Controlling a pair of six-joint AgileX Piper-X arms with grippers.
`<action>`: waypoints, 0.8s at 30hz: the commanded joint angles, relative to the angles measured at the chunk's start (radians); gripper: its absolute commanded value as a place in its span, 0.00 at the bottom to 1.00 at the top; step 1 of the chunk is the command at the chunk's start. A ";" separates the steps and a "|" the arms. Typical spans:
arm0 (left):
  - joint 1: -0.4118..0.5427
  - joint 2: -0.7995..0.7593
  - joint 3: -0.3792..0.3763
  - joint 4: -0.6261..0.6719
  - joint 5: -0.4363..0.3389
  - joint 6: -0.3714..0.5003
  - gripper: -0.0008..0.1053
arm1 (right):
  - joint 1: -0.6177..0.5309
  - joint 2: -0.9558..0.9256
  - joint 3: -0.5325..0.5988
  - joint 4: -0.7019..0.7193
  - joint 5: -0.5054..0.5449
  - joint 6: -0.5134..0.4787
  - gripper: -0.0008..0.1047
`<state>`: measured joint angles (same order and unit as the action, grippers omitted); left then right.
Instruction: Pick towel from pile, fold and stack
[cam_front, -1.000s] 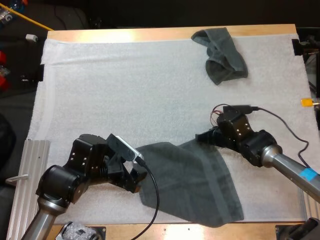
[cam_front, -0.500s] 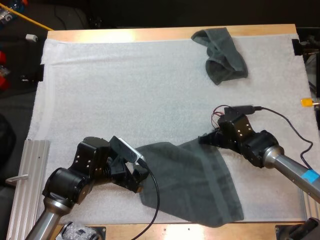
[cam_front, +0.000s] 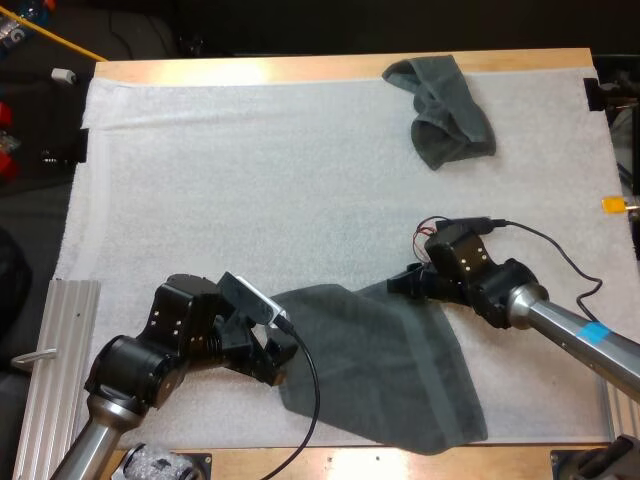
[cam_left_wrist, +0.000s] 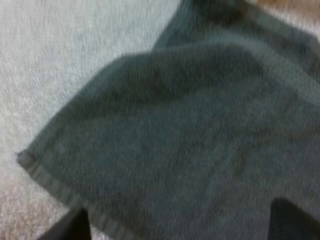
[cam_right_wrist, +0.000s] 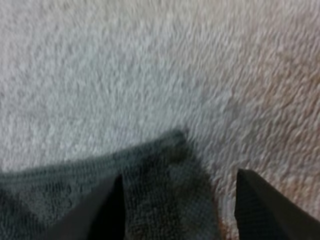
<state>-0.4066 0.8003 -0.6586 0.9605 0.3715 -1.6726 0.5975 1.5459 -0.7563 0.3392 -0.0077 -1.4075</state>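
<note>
Since half a second ago the right arm has slid a little to the left, so the right gripper (cam_front: 397, 284) now sits closer over the far right corner of the spread towel (cam_front: 385, 365); the left arm has hardly shifted.

From the high camera, the spread towel lies flat on the white mat (cam_front: 250, 180) near the tabletop's (cam_front: 300, 68) near edge, a little right of the middle, with its near end reaching the mat's near border. The left gripper (cam_front: 277, 358) is raised well above the towel's left edge. A crumpled towel (cam_front: 445, 110) lies well apart, at the far right of the mat. A ribbed metal rail (cam_front: 62, 340) rests at the mat's near left side.

At the left wrist, the two black fingers (cam_left_wrist: 70, 227) stand wide apart, clamped on nothing, with the dark grey-green cloth spread between and ahead of them. The towel's hemmed edge runs close by one finger to a corner resting on the mat, and a fold crosses the cloth farther on.

At the right wrist, the fingers (cam_right_wrist: 107, 210) are likewise apart. The towel's pointed corner lies between them on the mat; one finger is over the cloth, the other over bare mat just beside the corner. Whether either finger touches the cloth I cannot tell.
</note>
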 joint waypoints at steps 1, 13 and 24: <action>-0.006 0.002 -0.002 0.006 0.006 -0.010 0.66 | -0.001 0.004 -0.001 -0.003 -0.024 -0.003 0.46; -0.006 0.002 -0.002 0.007 0.006 -0.012 0.66 | -0.001 0.120 -0.082 -0.021 -0.131 -0.010 0.42; -0.006 0.002 -0.002 0.007 0.006 -0.012 0.66 | -0.001 0.116 -0.094 0.033 -0.123 -0.009 0.01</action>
<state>-0.4066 0.8003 -0.6586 0.9645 0.3715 -1.6764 0.5975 1.6693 -0.8427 0.3588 -0.1267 -1.4075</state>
